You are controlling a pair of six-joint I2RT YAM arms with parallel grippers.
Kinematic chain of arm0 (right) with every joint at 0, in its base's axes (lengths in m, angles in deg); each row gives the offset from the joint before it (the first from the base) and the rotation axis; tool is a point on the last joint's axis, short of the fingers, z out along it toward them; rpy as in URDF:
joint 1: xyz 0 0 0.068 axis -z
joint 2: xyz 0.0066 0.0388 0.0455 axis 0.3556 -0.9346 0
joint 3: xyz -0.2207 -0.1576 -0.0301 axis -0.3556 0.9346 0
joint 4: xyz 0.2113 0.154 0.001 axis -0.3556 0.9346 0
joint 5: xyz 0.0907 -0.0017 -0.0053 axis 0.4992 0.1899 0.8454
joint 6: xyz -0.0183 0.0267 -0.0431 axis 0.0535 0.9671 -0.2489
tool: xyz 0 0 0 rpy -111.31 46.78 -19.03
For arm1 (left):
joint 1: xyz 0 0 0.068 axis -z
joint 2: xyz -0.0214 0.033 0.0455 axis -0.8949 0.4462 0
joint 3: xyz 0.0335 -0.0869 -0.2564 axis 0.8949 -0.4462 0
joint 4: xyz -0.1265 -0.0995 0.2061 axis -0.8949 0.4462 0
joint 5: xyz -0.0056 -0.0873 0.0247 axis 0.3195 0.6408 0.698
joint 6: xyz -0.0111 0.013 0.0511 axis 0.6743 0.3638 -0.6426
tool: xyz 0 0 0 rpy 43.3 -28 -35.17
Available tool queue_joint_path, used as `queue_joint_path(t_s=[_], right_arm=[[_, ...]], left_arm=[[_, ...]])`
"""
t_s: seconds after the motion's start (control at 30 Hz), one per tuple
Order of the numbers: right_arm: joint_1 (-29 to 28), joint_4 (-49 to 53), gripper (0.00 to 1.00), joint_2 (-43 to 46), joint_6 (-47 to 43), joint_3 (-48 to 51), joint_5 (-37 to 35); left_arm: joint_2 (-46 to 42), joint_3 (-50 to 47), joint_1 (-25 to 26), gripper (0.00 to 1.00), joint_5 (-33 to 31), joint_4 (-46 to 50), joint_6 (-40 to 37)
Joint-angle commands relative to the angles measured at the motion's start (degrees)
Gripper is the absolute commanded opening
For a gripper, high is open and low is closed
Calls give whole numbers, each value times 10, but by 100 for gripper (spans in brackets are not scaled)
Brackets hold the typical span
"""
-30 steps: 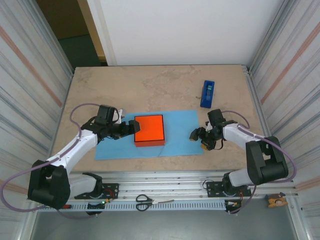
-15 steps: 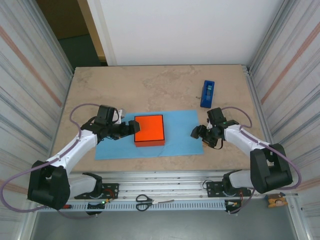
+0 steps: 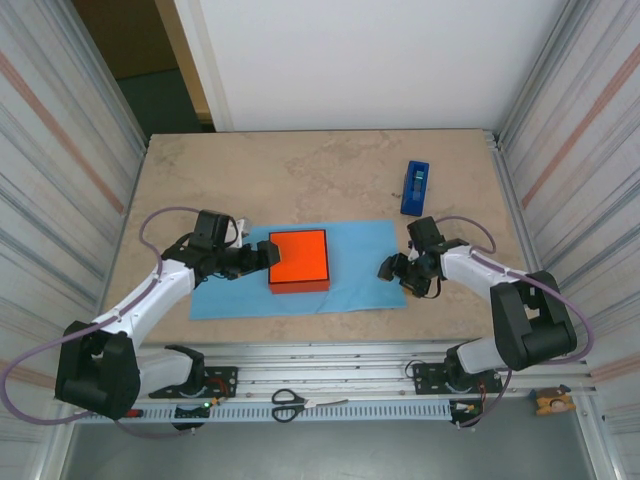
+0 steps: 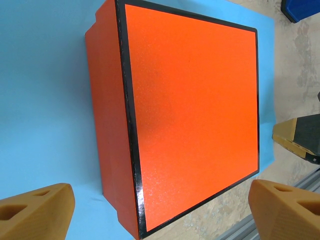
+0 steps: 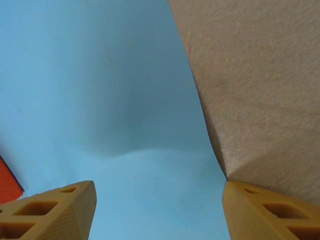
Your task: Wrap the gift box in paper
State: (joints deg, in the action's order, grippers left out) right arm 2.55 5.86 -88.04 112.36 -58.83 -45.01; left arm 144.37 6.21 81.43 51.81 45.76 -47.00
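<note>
**Top view.** The box (image 3: 299, 260) lies flat on the paper (image 3: 355, 262), at the sheet's middle. The sheet is spread flat on the table (image 3: 300, 170), with no side folded over the box. The left gripper (image 3: 268, 251) sits raised at the box's left edge with its jaws spread. The right gripper (image 3: 388, 268) is at the paper's right edge, also spread. The tape dispenser (image 3: 415, 187) stands well apart at the far right. Scissors (image 3: 290, 403) lie on the near rail.

**Left wrist.** The box (image 4: 190, 110) has its orange top and one side wall fully bare. Blue paper (image 4: 45, 90) runs flat beside it and beneath it. The left gripper (image 4: 160, 210) is released. Its fingertips (image 4: 37, 212) stand wide at the two lower corners of the view, and nothing is clamped between them.

**Right wrist.** The paper (image 5: 100, 100) shows a shallow buckle near its edge, where it meets the bare table (image 5: 260, 75). A corner of the box (image 5: 7, 182) shows at the far left. The right gripper (image 5: 157, 210) is released. It straddles the sheet's edge with one fingertip (image 5: 265, 210) right at that edge, and the paper is not pinched.

**Progress (judgement).** Early stage. The box is placed on the sheet and that step counts as done. No fold has been made and no tape applied. What remains is lifting the right flap over the box, then the other sides, then the ends, then taping.
</note>
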Motion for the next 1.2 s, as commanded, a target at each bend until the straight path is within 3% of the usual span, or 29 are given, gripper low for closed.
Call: queue_joint_path(t_s=[0.0, 0.27, 0.47, 0.7, 0.93, 1.17], right_arm=[[-23, -37, 67, -21, 13, -12, 39], [-26, -115, 72, -22, 27, -32, 108], [-10, -173, 82, -40, 23, -47, 154], [9, 79, 82, -16, -45, -110, -32], [-1, 90, 78, 81, 23, 12, -32], [-30, 63, 74, 97, 71, 67, -27]], left_arm=[[-9, -6, -5, 90, -1, 13, -12], [-9, -7, -5, 90, -1, 13, -12], [-8, -7, -6, 90, 1, 14, -11], [-23, -10, -5, 90, -7, 26, -12], [-23, -12, -7, 90, -11, 20, -9], [-16, -8, -7, 90, -7, 17, -10]])
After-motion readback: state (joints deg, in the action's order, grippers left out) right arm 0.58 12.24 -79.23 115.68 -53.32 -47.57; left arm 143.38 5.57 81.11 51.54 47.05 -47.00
